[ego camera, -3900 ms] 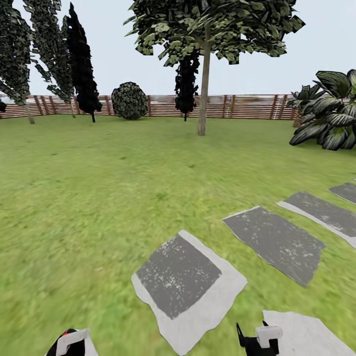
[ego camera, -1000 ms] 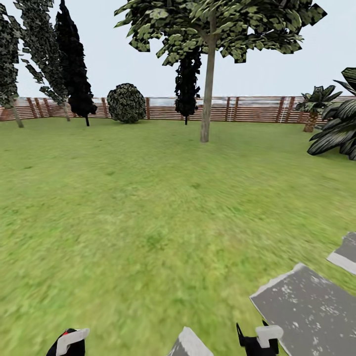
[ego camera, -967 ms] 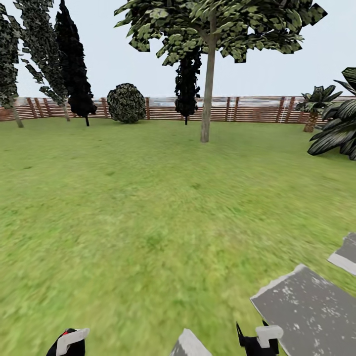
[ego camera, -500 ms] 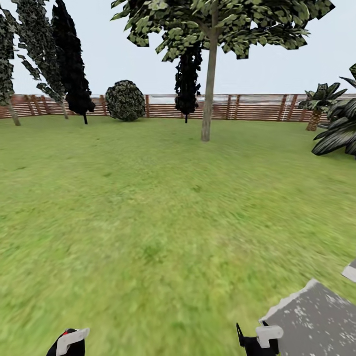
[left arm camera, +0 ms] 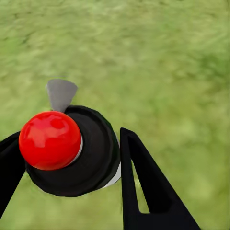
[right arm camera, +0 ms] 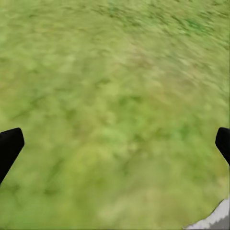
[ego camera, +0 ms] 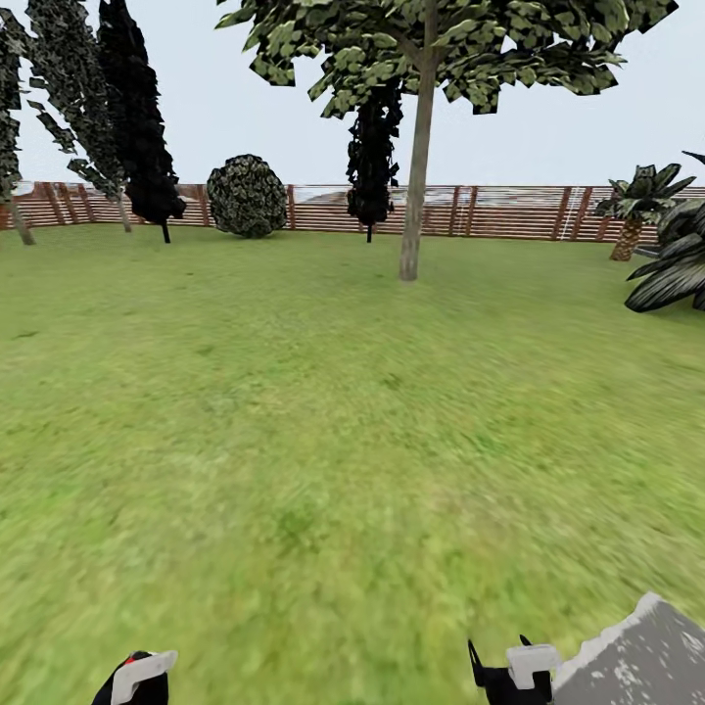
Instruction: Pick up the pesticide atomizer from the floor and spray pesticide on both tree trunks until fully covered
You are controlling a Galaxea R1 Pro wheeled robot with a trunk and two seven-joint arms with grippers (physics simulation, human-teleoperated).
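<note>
Already the pesticide atomizer (left arm camera: 72, 151) is clamped between the left gripper's (left arm camera: 72, 158) fingers, red knob facing the camera. Straight ahead across the floor (ego camera: 294, 421), well apart, the tree trunk (ego camera: 416, 186) is seen upright. The right gripper (right arm camera: 115, 143) is spread wide, empty.

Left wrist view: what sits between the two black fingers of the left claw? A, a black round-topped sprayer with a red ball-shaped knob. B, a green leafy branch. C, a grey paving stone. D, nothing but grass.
A: in the left wrist view the left claw is closed around a black round-topped sprayer with a red ball-shaped knob, with blurry green grass behind it.
</note>
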